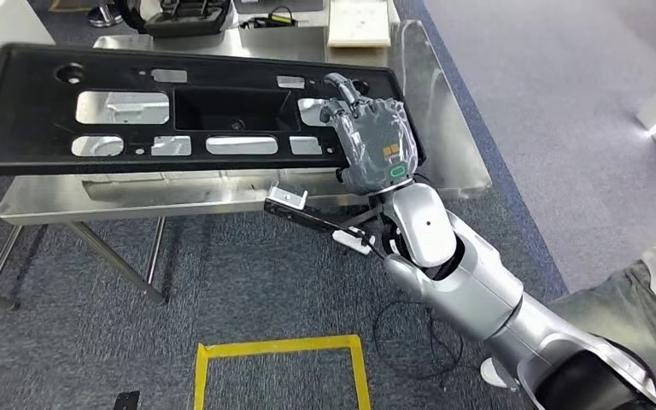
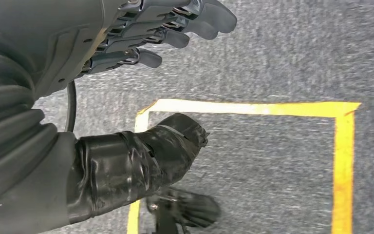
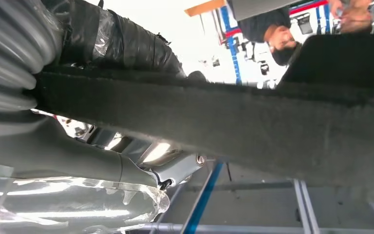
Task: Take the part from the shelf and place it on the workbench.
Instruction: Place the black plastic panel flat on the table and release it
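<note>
The right robot hand (image 1: 374,141) grips the part (image 1: 137,107), a long black panel with several cut-outs, at its right end; its fingers lie over the top face and the thumb is hidden beneath. The part reaches far to the left of this hand, tilted, above the steel surface (image 1: 444,111); whether it touches that surface cannot be told from the head view. The part's left end just reaches the picture edge. Through the cut-outs the shiny metal shows. Beyond the hand, at the far end of the surface, lie a dark device (image 1: 179,17) and a pale flat box (image 1: 359,24), both partly cut off; no writing on them can be read.

The right wrist view adds the part's underside: a fuzzy black edge (image 3: 224,117) runs across from the hand, with the tape-wrapped thumb (image 3: 121,41) on one side. People stand blurred in the background.

The left robot hand (image 2: 141,87) hangs over grey carpet (image 2: 282,58), its fingers spread apart and holding nothing, above a yellow tape square (image 2: 343,146). Near the right arm, a person's knee (image 1: 649,290) shows at the picture edge.
</note>
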